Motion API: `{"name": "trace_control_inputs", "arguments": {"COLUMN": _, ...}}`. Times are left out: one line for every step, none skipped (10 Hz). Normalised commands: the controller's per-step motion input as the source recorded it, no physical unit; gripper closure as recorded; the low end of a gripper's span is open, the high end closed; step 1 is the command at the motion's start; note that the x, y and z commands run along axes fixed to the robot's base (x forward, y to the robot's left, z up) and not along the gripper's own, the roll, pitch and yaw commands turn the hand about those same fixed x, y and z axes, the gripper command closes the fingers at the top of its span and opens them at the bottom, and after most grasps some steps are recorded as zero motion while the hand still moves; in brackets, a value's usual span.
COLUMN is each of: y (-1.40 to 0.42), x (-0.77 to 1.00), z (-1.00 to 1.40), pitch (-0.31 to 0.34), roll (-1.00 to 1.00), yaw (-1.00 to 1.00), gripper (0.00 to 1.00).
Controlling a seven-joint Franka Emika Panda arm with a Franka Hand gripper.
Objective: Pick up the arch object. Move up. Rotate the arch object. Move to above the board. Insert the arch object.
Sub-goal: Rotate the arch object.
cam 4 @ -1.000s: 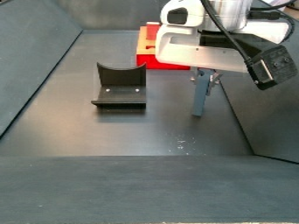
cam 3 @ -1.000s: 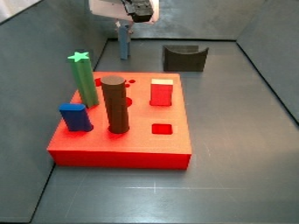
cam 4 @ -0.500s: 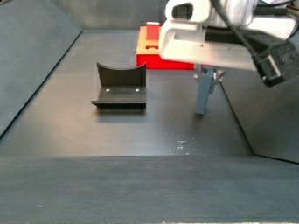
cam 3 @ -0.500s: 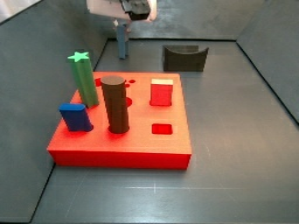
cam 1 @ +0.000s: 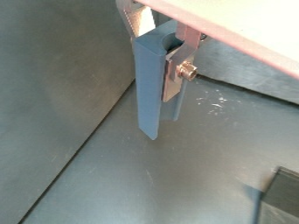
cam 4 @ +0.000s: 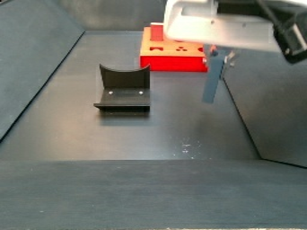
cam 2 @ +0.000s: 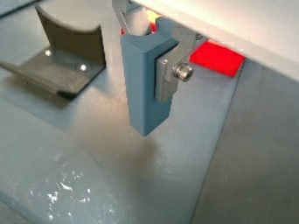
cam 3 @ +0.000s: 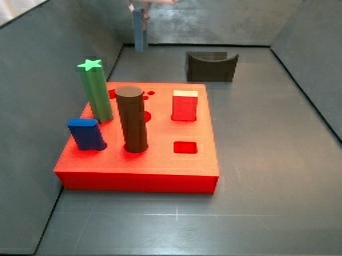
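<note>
Dark grey floor: board [cam 3: 134, 165] sits centre, fixture [cam 3: 211, 66] at its 1 o'clock. Gripper [cam 2: 149, 52] is clamped on the arch object [cam 2: 145, 87], which hangs upright clear of the floor at the board's 12 o'clock.

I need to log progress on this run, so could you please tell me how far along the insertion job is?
Done: the gripper has the arch piece clamped and lifted clear of the floor, as a side view shows. In hand: the move up; the piece hangs upright. Left: rotating it, carrying it above the red board, and inserting it.
</note>
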Motion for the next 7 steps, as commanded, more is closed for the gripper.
{"name": "trace_control_inputs", "arguments": {"y": -0.57, "x": 0.27, "z": 1.0, "pitch": 0.012, "roll": 0.01, "yaw": 0.01, "gripper": 1.0}}
{"name": "trace_control_inputs", "arguments": {"y": -0.52, "x": 0.25, "z": 1.0, "pitch": 0.048, "roll": 0.03, "yaw": 0.02, "gripper": 1.0}}
{"name": "trace_control_inputs", "arguments": {"y": -0.46, "x": 0.23, "z": 1.0, "pitch": 0.063, "roll": 0.04, "yaw": 0.02, "gripper": 1.0}}
{"name": "trace_control_inputs", "arguments": {"y": -0.39, "x": 0.2, "z": 1.0, "pitch": 0.086, "roll": 0.06, "yaw": 0.01, "gripper": 1.0}}
{"name": "trace_control_inputs", "arguments": {"y": -0.35, "x": 0.18, "z": 1.0, "pitch": 0.094, "roll": 0.07, "yaw": 0.02, "gripper": 1.0}}
{"name": "trace_control_inputs", "arguments": {"y": -0.28, "x": 0.14, "z": 1.0, "pitch": 0.099, "roll": 0.08, "yaw": 0.01, "gripper": 1.0}}
{"name": "trace_control_inputs", "arguments": {"y": -0.23, "x": 0.11, "z": 0.95, "pitch": 0.093, "roll": 0.09, "yaw": 0.01, "gripper": 1.0}}
